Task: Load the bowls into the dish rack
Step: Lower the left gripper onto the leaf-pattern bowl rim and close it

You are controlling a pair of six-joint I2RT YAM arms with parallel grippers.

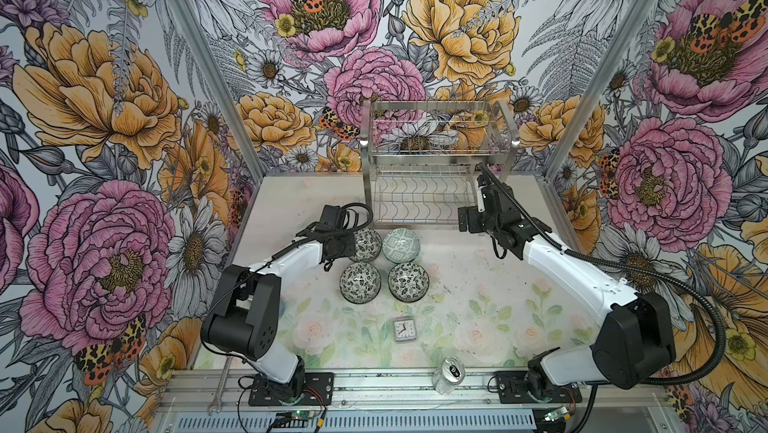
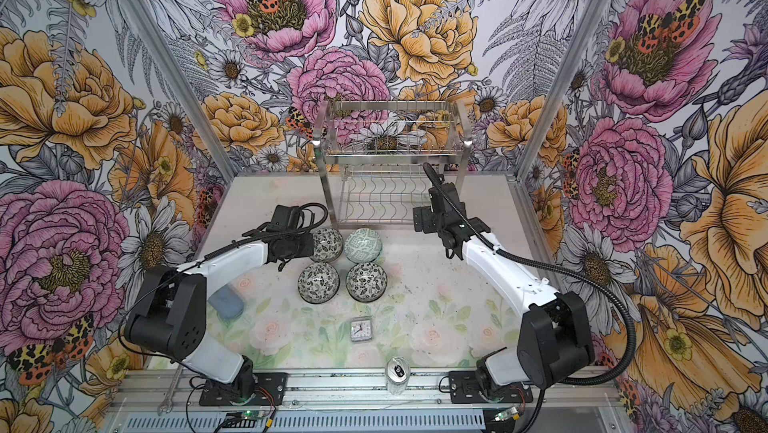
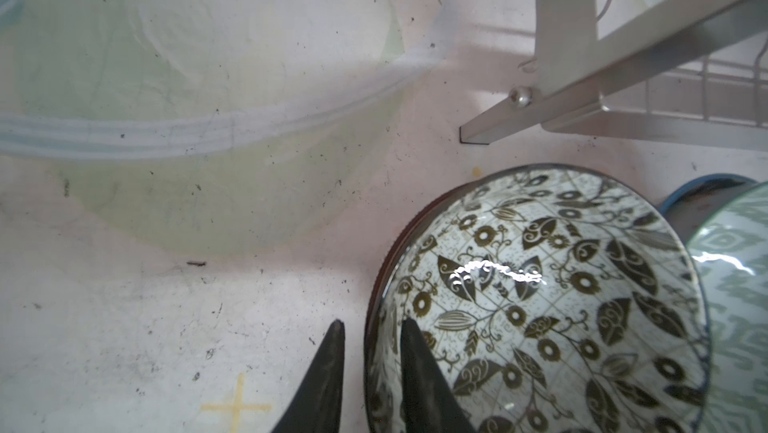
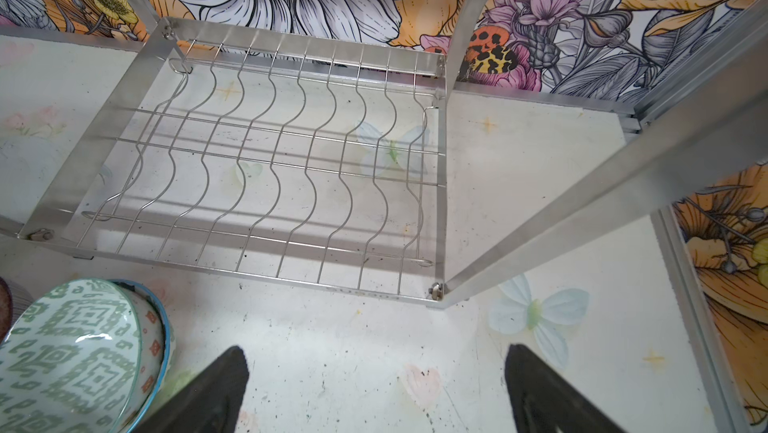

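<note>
- My left arm (image 1: pixel 291 256) and right arm (image 1: pixel 569 273): white link shells, chunky black joint housings (image 1: pixel 245 318) dotted with small holes.
- Fingers (image 3: pixel 328 381): matte black, tapering to points.
- Black corrugated conduit (image 1: pixel 724 339) on each arm, thicker on the right.
- Black base plates (image 1: pixel 291 389), red and black wires.
- Small boards (image 1: pixel 298 413) in front, green LEDs lit.

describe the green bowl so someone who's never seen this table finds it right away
Start at the steel dish rack at the back of the table. Right in front of it, bowls form a square; the green bowl is the rear one on the right. It alone has a pale green geometric pattern; its three neighbours are black-and-white leaf print.
</note>
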